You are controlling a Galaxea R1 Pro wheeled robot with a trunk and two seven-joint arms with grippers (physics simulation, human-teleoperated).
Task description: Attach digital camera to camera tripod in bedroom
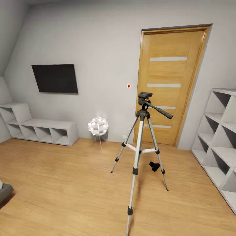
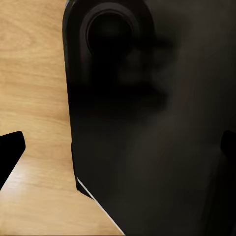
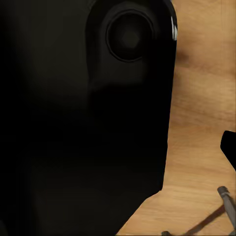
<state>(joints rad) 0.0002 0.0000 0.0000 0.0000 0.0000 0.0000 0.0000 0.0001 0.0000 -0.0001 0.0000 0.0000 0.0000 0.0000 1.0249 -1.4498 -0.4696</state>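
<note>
Camera (image 1: 154, 166) on the floor (image 1: 65, 183), between the tripod (image 1: 141, 131) legs.
Tripod upright before the door (image 1: 168, 85); can't tell either arm's jaws state.

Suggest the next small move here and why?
Probably roll the base forward toward the small black boxy camera lying on the wood plank floor between the legs of the silver three-legged tripod. The tripod's black head is bare, and the camera looks beyond arm's reach.
</note>
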